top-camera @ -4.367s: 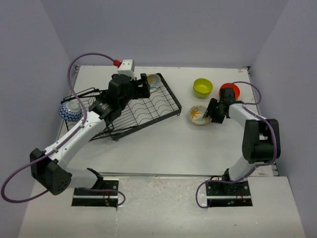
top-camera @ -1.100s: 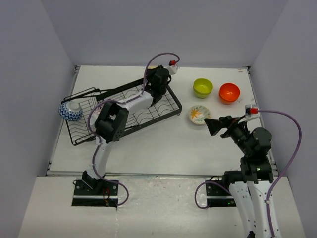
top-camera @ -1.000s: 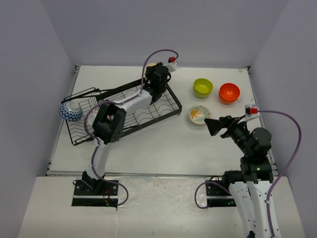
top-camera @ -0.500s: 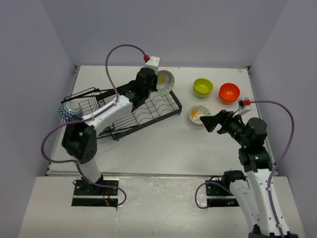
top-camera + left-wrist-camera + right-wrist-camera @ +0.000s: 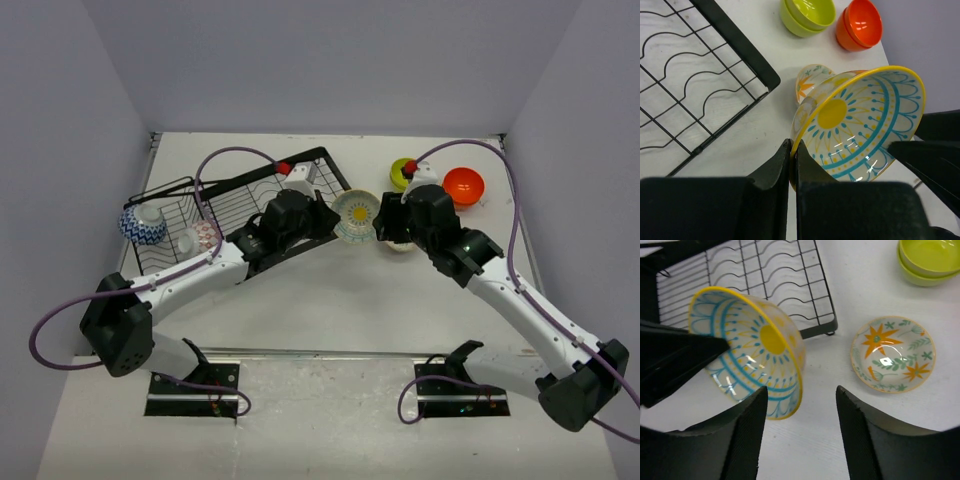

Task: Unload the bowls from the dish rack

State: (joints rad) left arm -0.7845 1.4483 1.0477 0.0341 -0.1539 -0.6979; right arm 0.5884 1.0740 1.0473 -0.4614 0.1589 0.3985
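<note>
A cream bowl [image 5: 356,216] with teal lines and a yellow centre hangs tilted in the air just right of the black dish rack [image 5: 240,190]. My left gripper [image 5: 792,145] is shut on its yellow rim [image 5: 860,120]. From the other side, my right gripper [image 5: 801,390] stands open, with the bowl's [image 5: 750,350] lower rim between its fingers, close to the left one. A blue-and-white bowl [image 5: 142,224] and a red-and-white one [image 5: 203,236] sit at the rack's left end.
On the table right of the rack are a flower-patterned bowl [image 5: 892,354], a lime green bowl [image 5: 807,15] and an orange-red bowl [image 5: 860,25]. The flower bowl lies directly below my right arm [image 5: 440,235]. The rack's corner [image 5: 827,327] is near the held bowl.
My left arm carried the bowl from the rack's far end down and right, clear of the rack. My right arm swung in to meet it, its jaws narrowing around the rim.
</note>
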